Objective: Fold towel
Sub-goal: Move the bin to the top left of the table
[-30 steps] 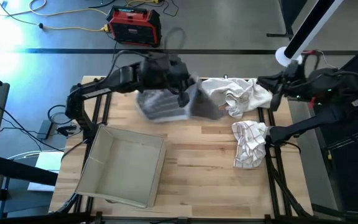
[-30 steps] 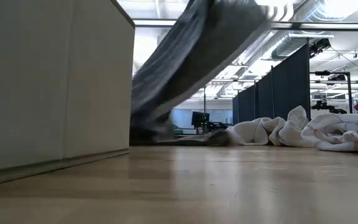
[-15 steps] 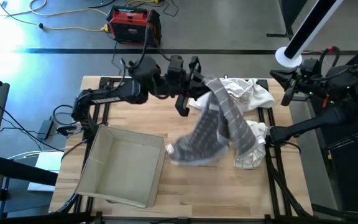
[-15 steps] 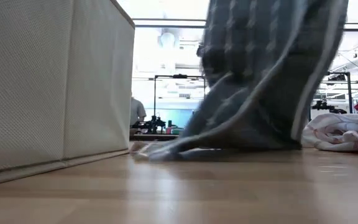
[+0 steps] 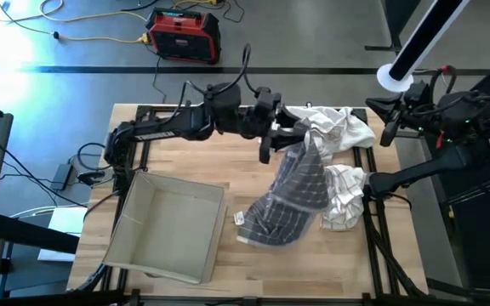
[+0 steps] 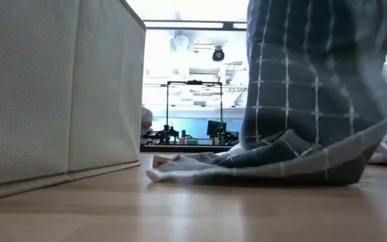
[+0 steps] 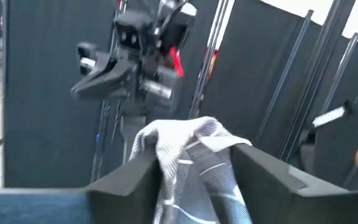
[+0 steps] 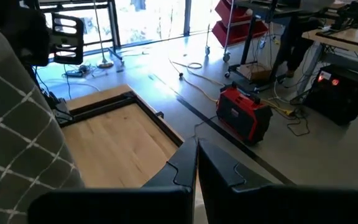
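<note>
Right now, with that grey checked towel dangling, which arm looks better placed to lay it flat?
The left. Its gripper already pinches the grey towel by its top edge, and the lower end touches the table. The right gripper is shut on nothing, parked at the table's far right edge.

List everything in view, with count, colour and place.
Checked towel: one, grey with white lines, hanging from the left gripper, lower end on the table.
Crumpled towels: two, white, far-right part of the table.
Fabric box: one, beige, open, near-left of the table.
Table: one, light wood.
Case: one, red and black, on the floor beyond the table.
Left gripper: shut on the checked towel.
Right gripper: shut, empty, at the far-right edge.
</note>
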`<state>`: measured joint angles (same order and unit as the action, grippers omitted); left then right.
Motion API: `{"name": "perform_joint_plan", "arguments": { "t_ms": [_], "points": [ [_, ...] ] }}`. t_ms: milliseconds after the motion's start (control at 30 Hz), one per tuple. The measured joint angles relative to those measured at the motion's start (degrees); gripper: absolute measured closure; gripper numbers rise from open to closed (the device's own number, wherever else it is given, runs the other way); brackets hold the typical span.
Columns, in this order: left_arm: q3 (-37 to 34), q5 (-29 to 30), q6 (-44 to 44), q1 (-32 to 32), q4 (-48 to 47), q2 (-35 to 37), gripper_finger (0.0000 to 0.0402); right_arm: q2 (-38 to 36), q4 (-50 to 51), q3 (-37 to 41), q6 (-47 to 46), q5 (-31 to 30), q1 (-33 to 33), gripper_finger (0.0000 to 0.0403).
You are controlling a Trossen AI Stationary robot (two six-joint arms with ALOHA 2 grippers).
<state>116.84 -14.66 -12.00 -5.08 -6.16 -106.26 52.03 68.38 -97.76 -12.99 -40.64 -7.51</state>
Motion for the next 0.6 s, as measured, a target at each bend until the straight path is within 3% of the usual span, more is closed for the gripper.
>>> {"name": "perform_joint_plan", "arguments": {
  "t_ms": [233,400,600],
  "points": [
    [0.09,-2.63,1.17,-0.65,-12.05,2.87,0.0141,0.11,0.03,0.0,0.02,-0.4,0.0,0.0402],
    [0.01,-3.53,0.63,-1.71,-28.14,2.86,0.0136,0.11,0.04,0.0,0.0,-1.65,0.0,0.0402],
    [-0.02,-3.43,-8.45,-3.69,-41.96,0.58,0.0138,0.13,0.04,0.0,0.0,-1.77,0.0,0.0402]
  ]
}}
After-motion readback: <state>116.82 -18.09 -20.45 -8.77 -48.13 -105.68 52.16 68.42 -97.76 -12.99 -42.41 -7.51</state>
